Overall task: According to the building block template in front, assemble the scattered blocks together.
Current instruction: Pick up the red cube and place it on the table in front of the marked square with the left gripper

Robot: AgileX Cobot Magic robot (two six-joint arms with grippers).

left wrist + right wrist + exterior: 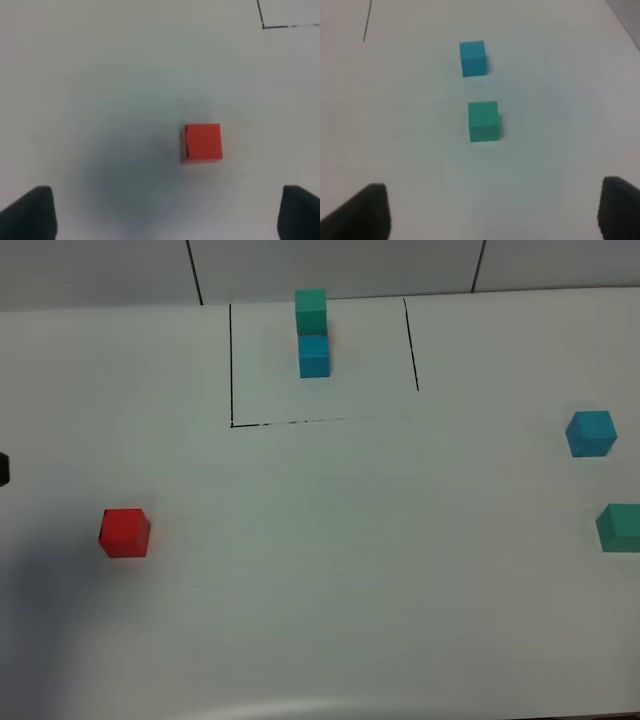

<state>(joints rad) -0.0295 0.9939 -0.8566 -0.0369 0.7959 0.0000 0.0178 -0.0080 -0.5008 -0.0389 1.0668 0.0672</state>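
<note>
Cubes lie scattered over the white table (350, 620), and I'll take them from the left. Far over on that side sits the red cube (124, 533), alone, flat on the tabletop, with a soft grey shadow (40, 580) spread across the surface beside and in front of it. The left gripper (165, 215) hangs above it. In the left wrist view its two dark fingers (30, 215) stand wide apart at opposite edges of the picture, nothing between them, and the red cube lies ahead of the gap, untouched and a little toward one finger.

At the middle of the far side stands the template (313, 335): a teal-green block touching a blue one, green farther back and blue nearer, with a faint trace of red along the right side where they meet. Whether one rests on the other I cannot tell. Thin black lines (231, 365) frame it on the left, right and near side; the near line fades out toward the right.

Well off to the right is the blue cube (590, 433), and just nearer, close to the table's right edge, is the teal-green cube (620, 528). The two stand apart. The right gripper (492, 212) hovers short of them, its fingers (367, 210) likewise spread wide and holding nothing, the teal-green cube closer to it.
</note>
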